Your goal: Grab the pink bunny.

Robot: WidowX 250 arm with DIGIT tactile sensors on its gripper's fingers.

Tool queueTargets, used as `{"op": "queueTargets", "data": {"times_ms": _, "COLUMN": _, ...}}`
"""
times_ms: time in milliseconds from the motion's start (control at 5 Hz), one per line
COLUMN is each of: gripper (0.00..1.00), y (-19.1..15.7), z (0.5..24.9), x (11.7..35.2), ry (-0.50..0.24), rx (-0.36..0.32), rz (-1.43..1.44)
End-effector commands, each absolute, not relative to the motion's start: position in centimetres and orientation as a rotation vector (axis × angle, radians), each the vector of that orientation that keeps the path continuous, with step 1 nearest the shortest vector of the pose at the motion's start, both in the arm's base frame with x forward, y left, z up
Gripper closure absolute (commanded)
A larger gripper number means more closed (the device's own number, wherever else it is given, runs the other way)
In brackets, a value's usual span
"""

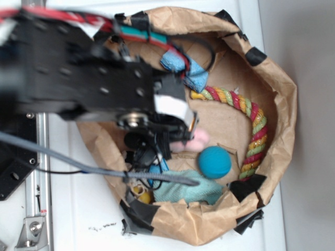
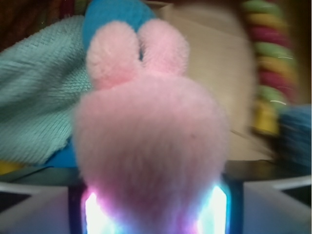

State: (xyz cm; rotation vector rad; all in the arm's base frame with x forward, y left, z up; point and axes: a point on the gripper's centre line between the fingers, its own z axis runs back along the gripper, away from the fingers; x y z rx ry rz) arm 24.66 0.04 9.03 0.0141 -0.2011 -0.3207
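Note:
The pink bunny [image 2: 151, 141] fills the wrist view, its fuzzy body wedged between my two fingers and its two ears [image 2: 136, 51] pointing away from me. In the exterior view only a bit of the bunny [image 1: 198, 139] shows from under the black gripper [image 1: 180, 138], inside the brown paper bag [image 1: 277, 99]. The gripper [image 2: 153, 214] is closed against the bunny's body on both sides. The teal ball [image 1: 214, 162] lies just beside the bunny, and in the wrist view the ball [image 2: 109, 19] is behind the ears.
A teal knitted cloth [image 1: 183, 188] lies next to the ball; it also shows in the wrist view [image 2: 39, 92]. A multicoloured rope [image 1: 251, 125] curves along the bag's far side. A blue cloth [image 1: 183, 65] sits under the arm. A yellow item [image 1: 141, 194] is near the bag wall.

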Motion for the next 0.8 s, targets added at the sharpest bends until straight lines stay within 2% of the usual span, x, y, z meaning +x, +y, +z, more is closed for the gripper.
{"op": "queueTargets", "data": {"times_ms": 0, "gripper": 1.00, "y": 3.7, "z": 20.2, "x": 24.2, "ry": -0.189, "rx": 0.235, "rz": 0.043}}
{"op": "queueTargets", "data": {"times_ms": 200, "gripper": 1.00, "y": 3.2, "z": 21.6, "x": 23.1, "ry": -0.223, "rx": 0.188, "rz": 0.303}}
{"op": "queueTargets", "data": {"times_ms": 400, "gripper": 1.00, "y": 2.6, "z": 20.7, "x": 23.4, "ry": -0.173, "rx": 0.171, "rz": 0.423}}
{"op": "queueTargets", "data": {"times_ms": 600, "gripper": 1.00, "y": 2.3, "z": 20.2, "x": 23.3, "ry": -0.168, "rx": 0.151, "rz": 0.385}}
